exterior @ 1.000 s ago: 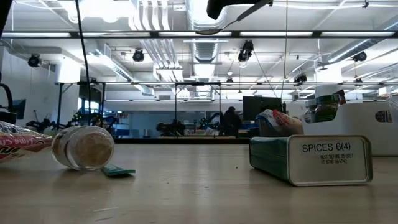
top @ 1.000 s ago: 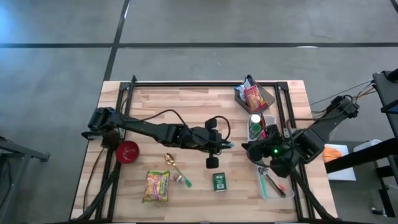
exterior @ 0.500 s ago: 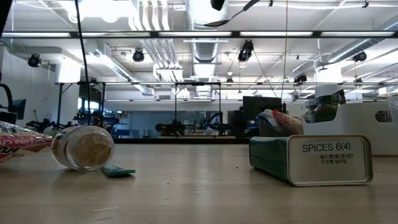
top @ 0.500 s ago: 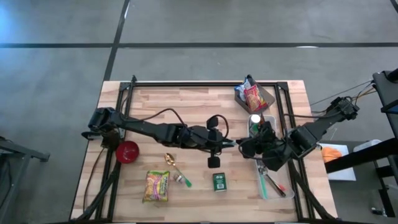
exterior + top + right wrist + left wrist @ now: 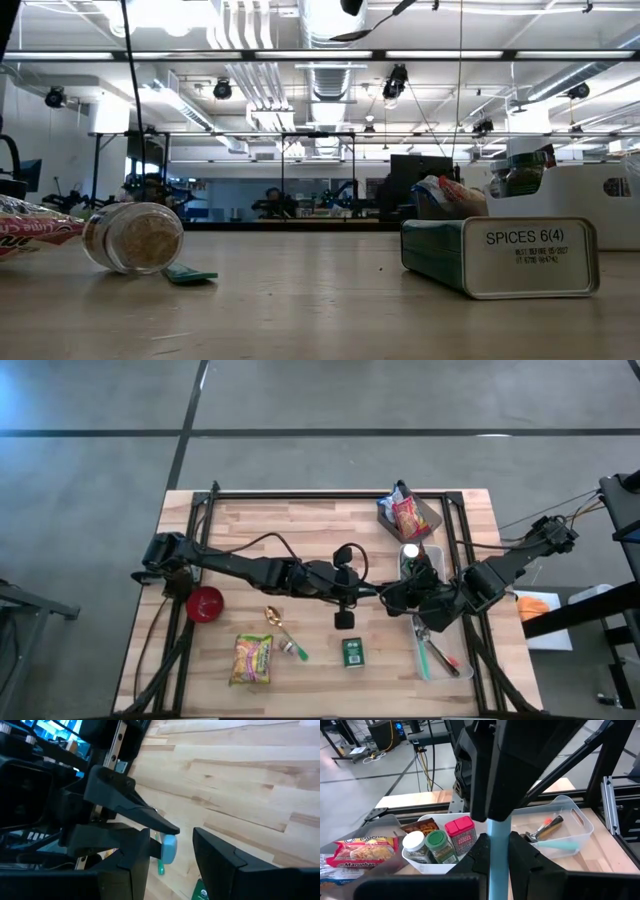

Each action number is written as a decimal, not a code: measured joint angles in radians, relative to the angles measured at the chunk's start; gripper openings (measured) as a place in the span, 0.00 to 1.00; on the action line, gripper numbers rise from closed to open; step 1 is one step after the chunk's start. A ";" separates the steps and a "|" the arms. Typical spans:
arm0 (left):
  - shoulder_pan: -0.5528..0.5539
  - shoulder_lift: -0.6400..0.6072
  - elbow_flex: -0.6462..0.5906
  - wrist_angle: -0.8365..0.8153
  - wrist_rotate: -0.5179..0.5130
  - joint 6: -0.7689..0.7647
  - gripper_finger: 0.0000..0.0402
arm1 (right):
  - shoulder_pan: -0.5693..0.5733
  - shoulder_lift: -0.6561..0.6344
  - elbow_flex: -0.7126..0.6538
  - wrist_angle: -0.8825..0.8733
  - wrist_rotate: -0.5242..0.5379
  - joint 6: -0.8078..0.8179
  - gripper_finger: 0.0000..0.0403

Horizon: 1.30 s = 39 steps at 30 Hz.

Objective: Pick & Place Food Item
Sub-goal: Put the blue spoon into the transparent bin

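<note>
A utensil with a light blue handle (image 5: 498, 851) is held above the table's middle by my left gripper (image 5: 371, 591), which is shut on it. My right gripper (image 5: 393, 597) faces it from the table's right. It is open, and its two fingers stand on either side of the handle's free end (image 5: 168, 848). The utensil's other end is hidden. On the table lie a noodle packet (image 5: 252, 658), a small jar (image 5: 133, 237) on its side and a green spice tin (image 5: 500, 256). My left gripper pinches the light blue handle (image 5: 498, 865) between its two fingers (image 5: 520, 851). The handle lies along the fingers and sticks out past them toward the table's right, clear of the table. My right gripper: I cannot tell whether either finger (image 5: 137, 855) touches the handle's end.
A clear bin (image 5: 570, 827) with spice jars (image 5: 460, 832) and tools stands at the right. A snack bag (image 5: 405, 515) sits at the far right. A red bowl (image 5: 204, 603) and a gold spoon (image 5: 274, 618) lie at the left. A black frame edges the table.
My right gripper has moved from over the clear bin toward the table's left, up to my left gripper, and now stands around the handle's free end. The handle has risen slightly with my left gripper.
</note>
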 joint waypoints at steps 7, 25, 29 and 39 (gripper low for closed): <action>0.003 0.000 0.000 0.000 0.000 0.000 0.07 | -0.005 0.000 -0.009 0.002 -0.001 0.008 0.36; 0.013 0.000 0.008 -0.025 0.003 0.000 0.07 | -0.042 0.042 -0.011 0.037 -0.051 -0.026 0.34; 0.014 0.000 0.010 -0.039 0.003 0.000 0.07 | -0.045 0.039 -0.011 0.038 -0.051 -0.053 0.22; 0.018 -0.002 0.010 -0.038 0.003 -0.001 0.07 | -0.045 0.036 -0.012 0.030 -0.054 -0.099 0.07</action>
